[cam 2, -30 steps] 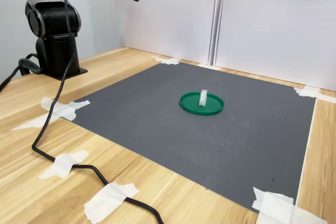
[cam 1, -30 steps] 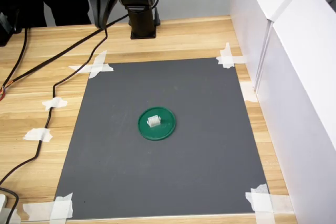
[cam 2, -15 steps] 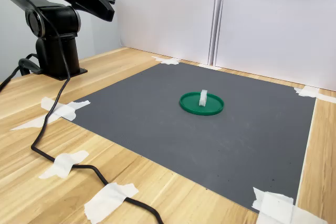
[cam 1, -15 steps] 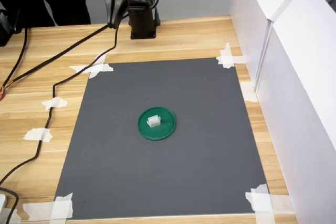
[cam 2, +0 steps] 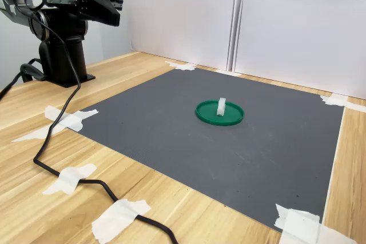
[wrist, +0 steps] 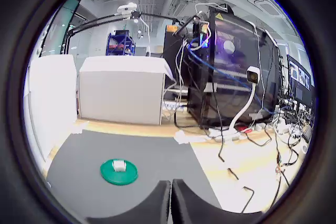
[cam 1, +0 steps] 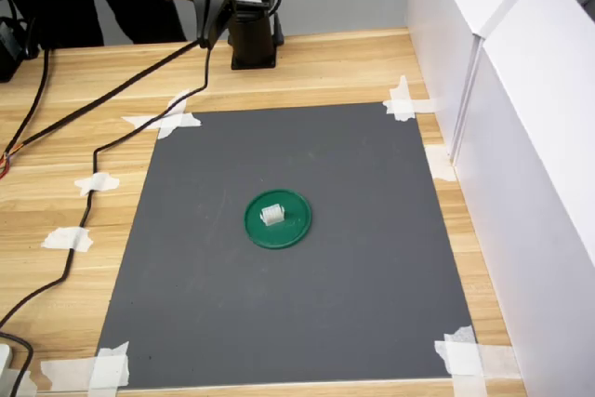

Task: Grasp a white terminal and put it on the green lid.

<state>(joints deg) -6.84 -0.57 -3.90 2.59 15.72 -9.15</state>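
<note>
the black gripper (wrist: pixel 170 203) has its jaws pressed together, empty; the tiny white ridged plastic terminal (cam 1: pixel 271 215) stands mid-frame on the flat round dark-green plastic lid (cam 1: pixel 294 231); a jolt to the grey mat (cam 1: pixel 353 258) could topple it; the arm sits folded, upper left.

matt grey mat (cam 1: pixel 297 267) on smooth pale wood table (cam 1: pixel 325 67)
</note>
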